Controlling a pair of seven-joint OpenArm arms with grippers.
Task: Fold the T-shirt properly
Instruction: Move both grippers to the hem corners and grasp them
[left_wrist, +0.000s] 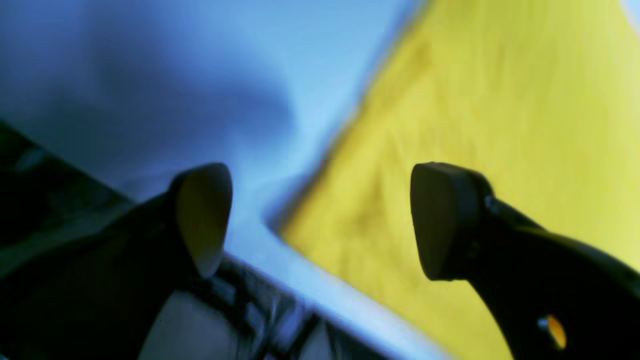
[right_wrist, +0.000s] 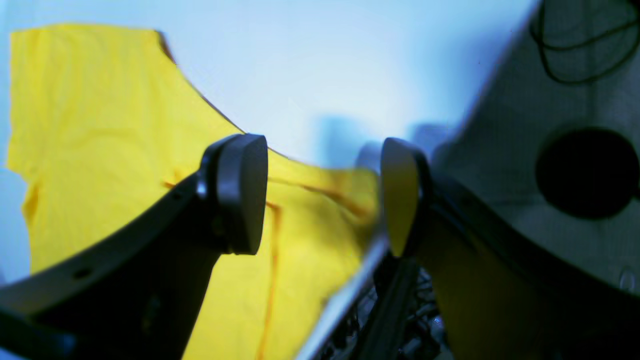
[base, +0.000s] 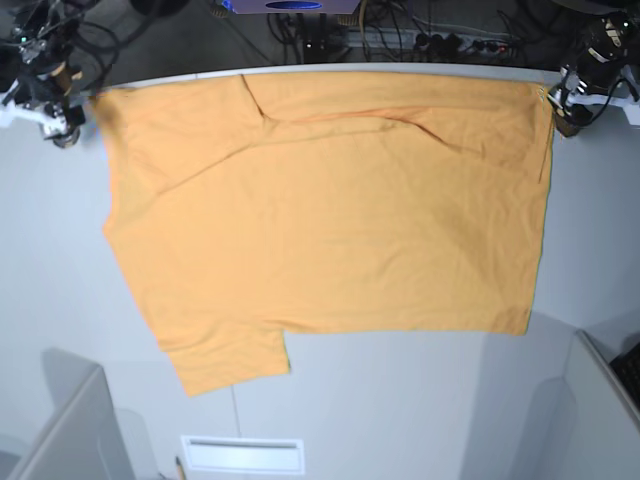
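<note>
The light orange T-shirt (base: 330, 210) lies spread flat on the white table (base: 420, 400), plain side up, with no lettering showing. One sleeve (base: 230, 360) points toward the near edge. My left gripper (base: 562, 108) is above the shirt's far right corner. In the left wrist view it (left_wrist: 320, 220) is open, with the shirt (left_wrist: 500, 125) corner well below its fingers (left_wrist: 440, 220). My right gripper (base: 62, 128) is above the far left corner. In the right wrist view it (right_wrist: 322, 197) is part open, well above the shirt (right_wrist: 100, 125) corner by the table edge.
Cables and a power strip (base: 450, 42) lie behind the table's far edge. Grey panels stand at the near left (base: 70, 430) and near right (base: 610, 390). A white slotted plate (base: 243, 455) sits at the near edge.
</note>
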